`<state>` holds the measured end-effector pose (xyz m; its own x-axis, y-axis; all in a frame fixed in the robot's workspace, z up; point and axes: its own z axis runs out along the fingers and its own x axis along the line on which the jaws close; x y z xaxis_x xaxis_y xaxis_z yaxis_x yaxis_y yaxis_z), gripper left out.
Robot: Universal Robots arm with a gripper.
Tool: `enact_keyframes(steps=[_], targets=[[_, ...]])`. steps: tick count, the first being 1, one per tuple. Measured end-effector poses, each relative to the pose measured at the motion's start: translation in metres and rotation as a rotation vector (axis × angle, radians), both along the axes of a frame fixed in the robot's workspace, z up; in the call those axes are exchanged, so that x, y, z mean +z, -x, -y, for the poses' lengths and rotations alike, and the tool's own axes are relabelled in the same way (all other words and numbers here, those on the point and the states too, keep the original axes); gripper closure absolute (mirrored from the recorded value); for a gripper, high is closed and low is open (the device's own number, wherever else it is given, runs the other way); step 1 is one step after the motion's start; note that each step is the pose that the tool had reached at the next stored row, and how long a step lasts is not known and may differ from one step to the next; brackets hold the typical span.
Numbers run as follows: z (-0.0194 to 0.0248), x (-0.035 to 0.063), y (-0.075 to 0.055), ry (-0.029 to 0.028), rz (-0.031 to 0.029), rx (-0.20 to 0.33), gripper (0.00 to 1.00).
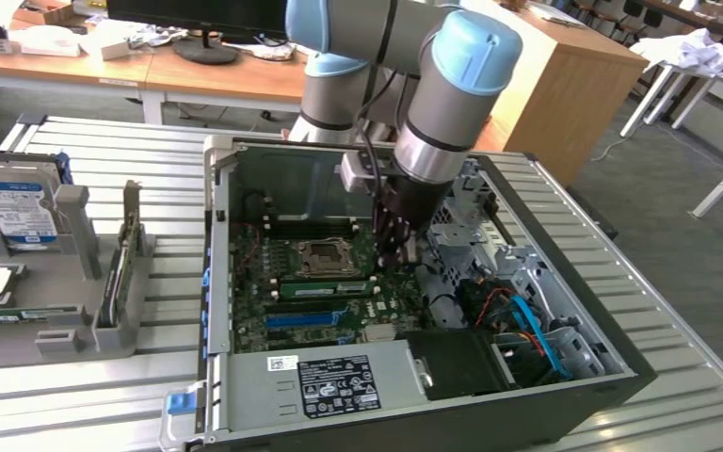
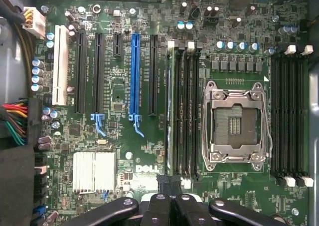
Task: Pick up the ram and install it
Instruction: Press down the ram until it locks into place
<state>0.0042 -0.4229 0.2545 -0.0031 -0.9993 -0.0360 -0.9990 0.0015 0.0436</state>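
Note:
The ram is a narrow green stick with a pale label, standing in a black memory slot beside the empty CPU socket inside the open computer case. From the wrist view I see the ram edge-on in the slot farthest from the socket. My gripper reaches down into the case just off one end of that stick. Its black fingertips are pressed together, shut, with nothing visible between them, right at the stick's end.
A bright blue slot and black expansion slots lie beside the memory slots. Another memory bank sits past the socket. The power supply and cables crowd the case. Outside, a grey fixture holds a hard drive.

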Motion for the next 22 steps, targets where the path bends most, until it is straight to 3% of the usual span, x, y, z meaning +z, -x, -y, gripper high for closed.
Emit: enact_keyframes(steps=[17,22], targets=[[0.0000,-0.0130,0.000,0.0001,0.0011,0.000,0.89],[-0.0048,-0.0132,0.000,0.0001,0.0012,0.000,0.89]])
